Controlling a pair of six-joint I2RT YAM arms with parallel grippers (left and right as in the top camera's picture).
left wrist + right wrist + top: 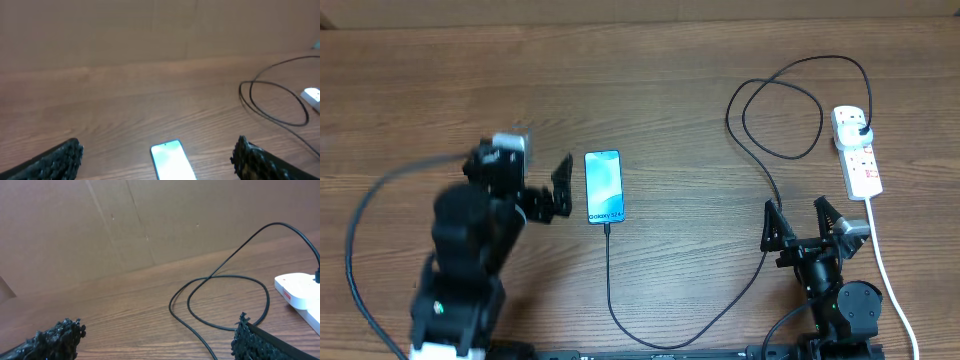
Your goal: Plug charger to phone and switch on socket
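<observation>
A: Where does the Galaxy phone (603,186) lie?
B: Near centre, screen lit. The charger cable (609,265) meets its 6 o'clock edge; the plug sits in the white power strip (857,150), toward 2 o'clock.
A: Grippers?
B: Left gripper (552,192), at the phone's 9 o'clock, fingers spread; right gripper (801,222), at 3 o'clock, likewise spread, empty.
</observation>
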